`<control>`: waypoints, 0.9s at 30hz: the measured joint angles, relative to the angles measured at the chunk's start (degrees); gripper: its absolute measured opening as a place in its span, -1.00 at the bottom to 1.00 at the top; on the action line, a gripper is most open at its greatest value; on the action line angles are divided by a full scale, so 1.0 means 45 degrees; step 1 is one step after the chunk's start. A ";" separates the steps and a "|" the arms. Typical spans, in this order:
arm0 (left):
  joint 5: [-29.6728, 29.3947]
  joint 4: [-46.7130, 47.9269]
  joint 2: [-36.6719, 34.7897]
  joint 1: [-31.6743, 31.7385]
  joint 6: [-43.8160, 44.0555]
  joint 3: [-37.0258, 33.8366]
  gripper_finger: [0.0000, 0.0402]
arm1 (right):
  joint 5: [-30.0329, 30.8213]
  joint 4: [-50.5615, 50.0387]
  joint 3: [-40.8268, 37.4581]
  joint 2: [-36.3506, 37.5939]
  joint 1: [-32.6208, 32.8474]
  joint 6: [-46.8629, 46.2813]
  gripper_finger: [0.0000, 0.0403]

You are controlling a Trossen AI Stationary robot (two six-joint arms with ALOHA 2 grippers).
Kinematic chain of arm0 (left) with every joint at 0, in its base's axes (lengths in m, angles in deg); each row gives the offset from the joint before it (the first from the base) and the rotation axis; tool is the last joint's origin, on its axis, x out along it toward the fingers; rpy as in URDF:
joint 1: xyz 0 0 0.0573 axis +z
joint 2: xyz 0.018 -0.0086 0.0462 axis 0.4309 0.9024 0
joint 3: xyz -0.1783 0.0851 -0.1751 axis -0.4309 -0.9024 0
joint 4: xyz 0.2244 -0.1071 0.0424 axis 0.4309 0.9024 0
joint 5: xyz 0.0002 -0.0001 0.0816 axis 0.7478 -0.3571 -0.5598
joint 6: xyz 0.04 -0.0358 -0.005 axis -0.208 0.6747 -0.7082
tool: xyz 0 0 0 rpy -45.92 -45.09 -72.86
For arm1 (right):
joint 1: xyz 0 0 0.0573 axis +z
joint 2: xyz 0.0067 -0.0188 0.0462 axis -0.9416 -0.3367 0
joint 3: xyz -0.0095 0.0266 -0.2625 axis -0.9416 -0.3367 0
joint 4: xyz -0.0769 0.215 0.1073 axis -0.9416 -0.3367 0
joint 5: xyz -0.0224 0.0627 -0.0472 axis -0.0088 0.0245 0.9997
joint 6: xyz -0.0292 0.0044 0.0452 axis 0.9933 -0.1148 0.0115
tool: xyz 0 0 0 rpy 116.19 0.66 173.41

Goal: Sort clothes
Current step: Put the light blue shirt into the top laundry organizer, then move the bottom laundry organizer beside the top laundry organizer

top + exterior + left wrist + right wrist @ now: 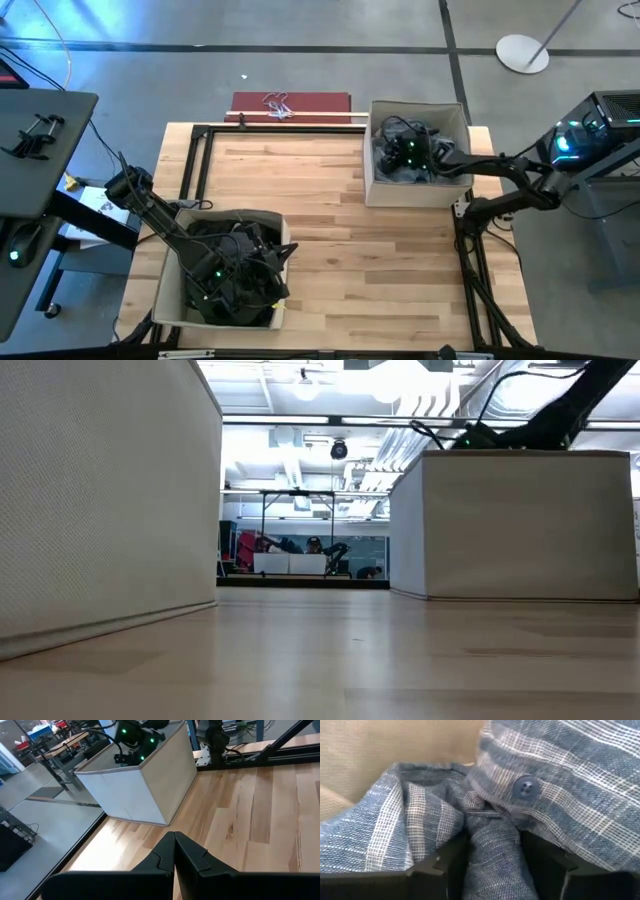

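R gripper [492, 865] fingers sit either side of a fold of the blue plaid shirt [560, 785], part open, down in the far fabric box [372, 188]. One button [526, 787] shows. L gripper [174, 857] pinched closed, empty, over the near box [165, 300] w/ dark clothes [235, 265]. 2 boxes, 2 arms, only the right reaching into its box.

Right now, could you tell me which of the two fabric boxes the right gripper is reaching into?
The far-right box; the right gripper is inside it, on blue plaid cloth.
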 joint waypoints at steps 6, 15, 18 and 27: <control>0.0015 -0.0027 0.0000 0.0000 0.0079 0.0000 -1.00 | 0.0786 -0.3918 0.2899 0.1414 0.0161 0.1092 -0.14; 0.0005 -0.0147 0.0000 0.0063 0.0329 0.0000 -1.00 | 0.2472 -0.7874 0.6882 0.3566 0.1862 0.2503 -0.14; 0.0006 -0.0147 0.0000 0.0063 0.0333 0.0000 -1.00 | 0.2374 -0.7730 0.7184 0.4513 0.3081 0.2573 -0.14; 0.0005 -0.0158 0.0000 0.0063 0.0338 0.0000 -1.00 | 0.2317 -0.9091 0.7146 0.5346 0.8321 0.1778 -0.14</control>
